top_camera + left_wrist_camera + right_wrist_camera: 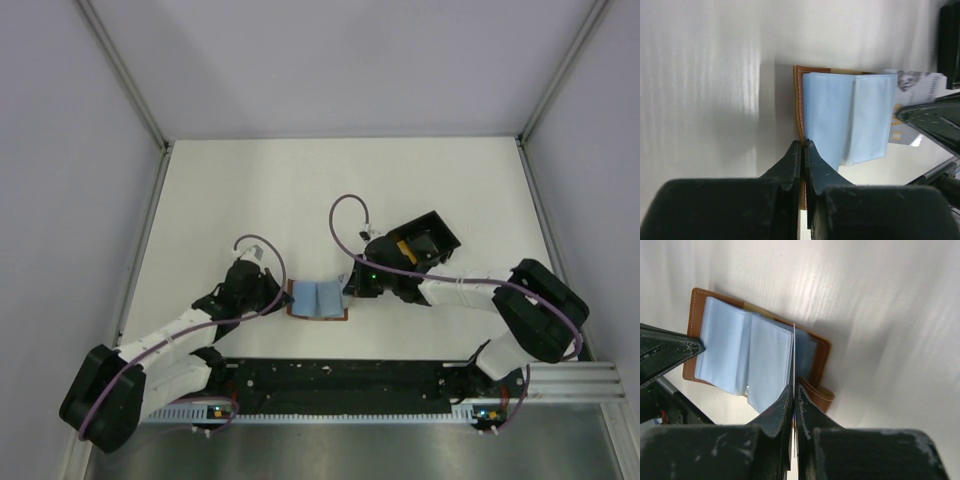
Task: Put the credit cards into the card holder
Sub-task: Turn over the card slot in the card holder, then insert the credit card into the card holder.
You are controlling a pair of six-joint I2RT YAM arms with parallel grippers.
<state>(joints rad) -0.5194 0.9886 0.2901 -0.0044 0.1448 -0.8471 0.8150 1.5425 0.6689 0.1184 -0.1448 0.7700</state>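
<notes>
Hold: left pincer [803, 147] clenched on cover edge of open brown leather folding card holder [823, 357] on white counter [300, 190] | Feed: right pincer [793, 390] pinches pale grey plastic credit card [794, 347] edge-on, long axis aimed at blue sleeves [725, 350] ahead.

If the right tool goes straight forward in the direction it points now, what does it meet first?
The right tool is shut on a card that sticks out ahead, so the card's edge would likely meet the pale blue sleeves of the open card holder first; depth is unclear.
</notes>
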